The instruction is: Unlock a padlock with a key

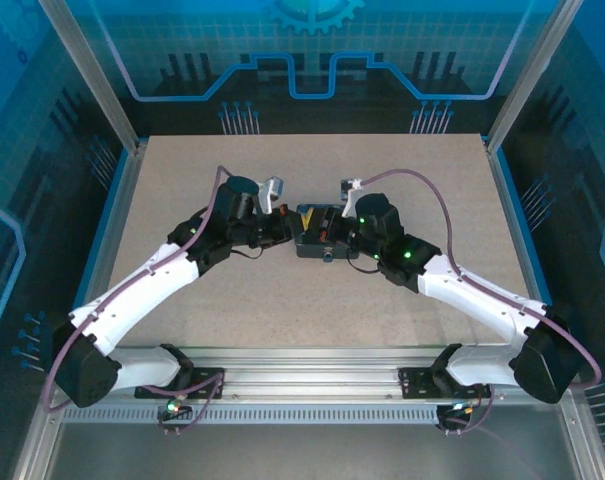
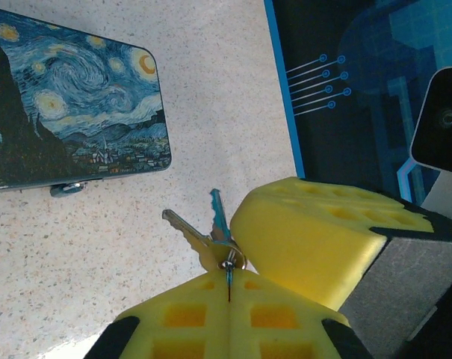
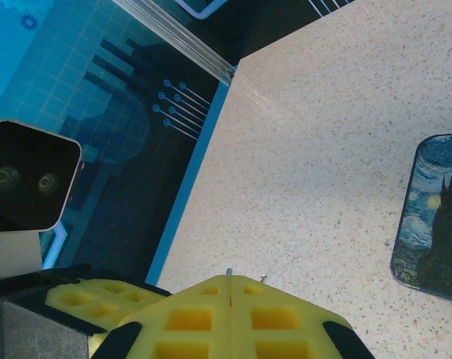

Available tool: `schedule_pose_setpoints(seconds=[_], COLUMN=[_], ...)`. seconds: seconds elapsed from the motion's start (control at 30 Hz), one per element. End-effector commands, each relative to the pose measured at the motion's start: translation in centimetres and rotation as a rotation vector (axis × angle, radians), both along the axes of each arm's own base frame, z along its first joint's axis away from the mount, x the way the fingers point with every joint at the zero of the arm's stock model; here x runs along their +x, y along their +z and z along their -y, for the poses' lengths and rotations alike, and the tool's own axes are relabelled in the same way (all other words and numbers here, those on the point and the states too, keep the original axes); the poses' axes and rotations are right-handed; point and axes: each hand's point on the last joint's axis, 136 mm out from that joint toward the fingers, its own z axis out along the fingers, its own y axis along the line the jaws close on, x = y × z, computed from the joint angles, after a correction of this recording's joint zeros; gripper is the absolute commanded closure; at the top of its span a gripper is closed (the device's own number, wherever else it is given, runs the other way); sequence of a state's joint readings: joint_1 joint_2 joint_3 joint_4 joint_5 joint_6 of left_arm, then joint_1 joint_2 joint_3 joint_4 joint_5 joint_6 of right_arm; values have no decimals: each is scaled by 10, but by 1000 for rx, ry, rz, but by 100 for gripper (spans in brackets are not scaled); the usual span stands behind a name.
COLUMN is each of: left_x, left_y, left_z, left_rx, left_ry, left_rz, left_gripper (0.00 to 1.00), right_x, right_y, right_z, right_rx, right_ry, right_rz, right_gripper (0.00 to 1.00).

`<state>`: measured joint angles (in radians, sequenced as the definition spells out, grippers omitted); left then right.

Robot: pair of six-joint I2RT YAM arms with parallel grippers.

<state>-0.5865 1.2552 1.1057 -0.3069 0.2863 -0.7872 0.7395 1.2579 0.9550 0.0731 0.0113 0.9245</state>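
The key (image 2: 187,228), a silver one, shares a ring with a blue key (image 2: 217,209). My left gripper (image 2: 229,275) is shut on that bunch at the ring, with both blades sticking out past its yellow fingertips. My right gripper (image 3: 231,278) is shut too, and one of its yellow fingers (image 2: 308,232) rests against the ring. Two tiny metal tips (image 3: 227,271) peek past its fingertips; I cannot tell whether they are pinched. Both grippers (image 1: 285,230) (image 1: 334,232) meet at mid-table. I cannot make out the padlock; a small bluish piece (image 2: 67,189) hangs at the tin's edge.
A night-sky painted tin (image 2: 69,112) lies flat on the speckled table beside the grippers, also seen in the right wrist view (image 3: 435,217) and the top view (image 1: 312,245). A blue rim (image 2: 282,82) marks the table edge, with dark enclosure walls beyond.
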Motion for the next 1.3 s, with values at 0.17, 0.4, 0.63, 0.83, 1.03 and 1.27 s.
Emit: schedule_pose_setpoints(seconds=[0.17,0.4,0.63,0.83,1.03,1.27], left_x=[-8,-3,0,-1,7,20], left_y=[23,31,-3,-76,-131,-178], left_z=[-20,-49,-64,-81,-76,-65], left_rx=[-60,-114,-14,149,226,296], left_ry=[20,54,113,186,221,283], left_rz=[61,77,13,-165,-301,-436], left_gripper=[57,53,53,52,52,49], right_x=[-6,-15,-21,-31,-40,-46], right_y=[7,14,-16,-59,-89,-99], right_z=[13,32,44,44,52,66], right_rx=[40,16,-107,-242,-306,-336], right_ry=[41,99,74,68,32,-5], right_rz=[0,7,-72,-153,-201,-211], right_gripper=[100,100,92,76,65,63])
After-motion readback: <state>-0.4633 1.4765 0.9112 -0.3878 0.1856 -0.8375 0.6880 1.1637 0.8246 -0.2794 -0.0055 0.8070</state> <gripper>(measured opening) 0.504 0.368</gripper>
